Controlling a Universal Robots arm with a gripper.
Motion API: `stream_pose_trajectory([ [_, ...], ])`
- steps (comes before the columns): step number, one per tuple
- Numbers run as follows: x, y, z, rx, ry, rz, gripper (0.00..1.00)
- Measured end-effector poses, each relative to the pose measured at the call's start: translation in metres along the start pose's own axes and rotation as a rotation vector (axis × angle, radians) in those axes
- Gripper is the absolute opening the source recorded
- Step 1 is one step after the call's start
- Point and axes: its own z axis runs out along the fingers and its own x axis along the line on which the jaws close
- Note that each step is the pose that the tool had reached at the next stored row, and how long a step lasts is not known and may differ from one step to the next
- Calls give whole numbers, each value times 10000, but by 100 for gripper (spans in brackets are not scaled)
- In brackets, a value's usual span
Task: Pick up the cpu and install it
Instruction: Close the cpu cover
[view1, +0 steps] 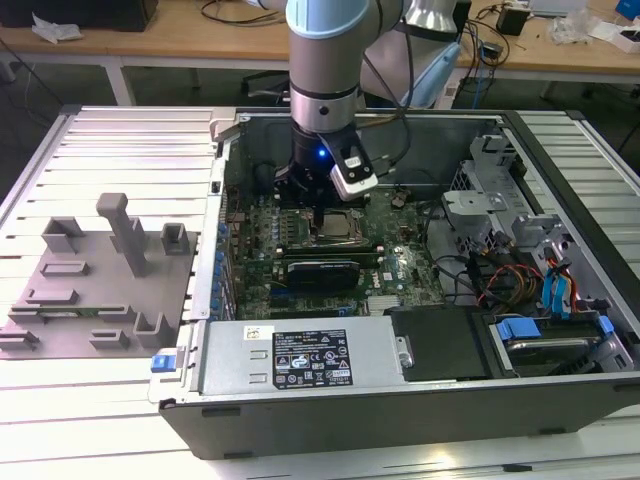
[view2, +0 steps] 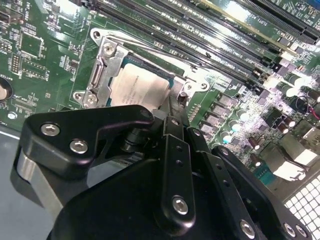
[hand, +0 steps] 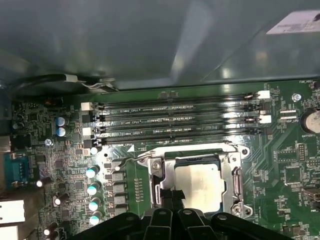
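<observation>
Right, computer case (view1: 400, 420) lying open on its side, motherboard (view1: 400, 262) face up inside. Gripper (view1: 315, 215) down low over the board, tip at the socket frame (hand: 235, 180). Fingers shut, nothing between them.

cpu (hand: 200, 187) lying inside that frame in the first wrist view, with the gripper at one of its edges. Reads as the seating step, chip apparently down in the socket already.

To do it well, by my read:
- keep the chip dead flat, edges square to the frame
- no sideways drag across the contacts
- no push down, just own weight
- check all four sides sit evenly

Orientation: silvery top facing up, flat to the board. Square, so no real long axis. Edges parallel to the frame and to the memory slots (hand: 180, 117). Corner marker not readable.
</observation>
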Motion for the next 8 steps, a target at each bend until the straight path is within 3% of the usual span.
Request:
stream_pose_trajectory([
  [4, 63, -3, 32, -29, -42, -5, 11],
  [8, 71, -4, 107, -36, -49, -82, 11],
])
